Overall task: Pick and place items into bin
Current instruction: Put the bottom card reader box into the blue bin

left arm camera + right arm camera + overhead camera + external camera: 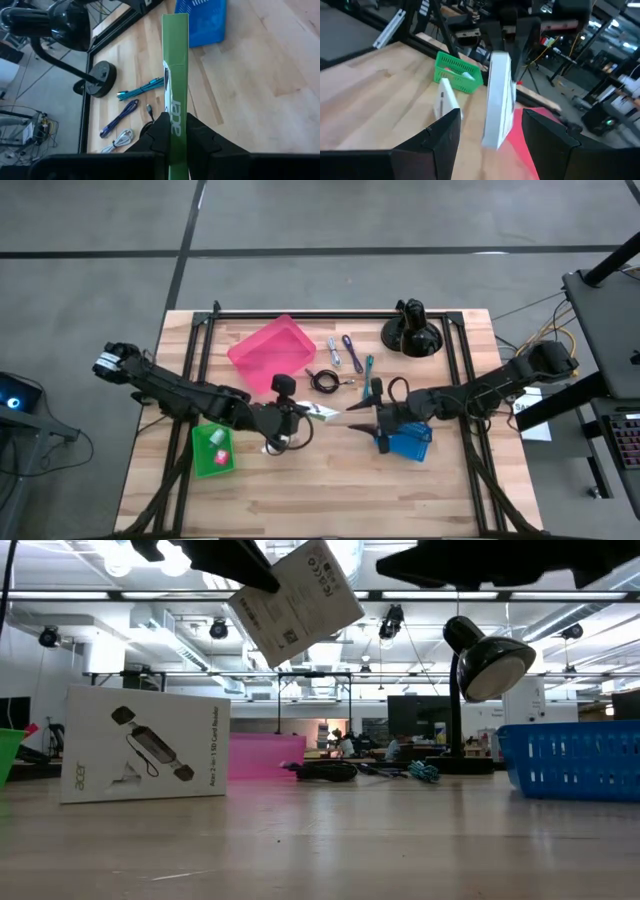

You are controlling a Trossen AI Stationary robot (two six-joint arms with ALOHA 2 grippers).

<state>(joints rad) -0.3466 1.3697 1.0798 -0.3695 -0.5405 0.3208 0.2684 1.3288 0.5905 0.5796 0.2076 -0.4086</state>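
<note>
- White-and-green box [325,411]: one of the items, held in the air above the middle of the table [330,500], tilted in the low view [297,600] and seen edge-on, green side up, in the left wrist view [175,75].
- Left gripper [300,416]: clamped on one end of this box, with a finger on each broad face [175,125].
- Right gripper [358,420]: just beside the box on the side opposite the left gripper, with its fingers about half open and nothing between them. The box hangs ahead of the gap [491,120].
- Second white box [145,757]: standing upright on the table, near the green bin [458,75].
- Black coiled cable [323,381]: lying on the table just beside the pink bin [272,350].
- White cable [333,352], purple cable [351,352] and teal cable [368,365]: lying side by side between the pink bin and the black desk lamp [412,332], toward the back edge.
- Green bin [213,448]: toward the front-left corner, under the left arm.
- Blue bin [405,442]: right of the middle, under the right arm.
</note>
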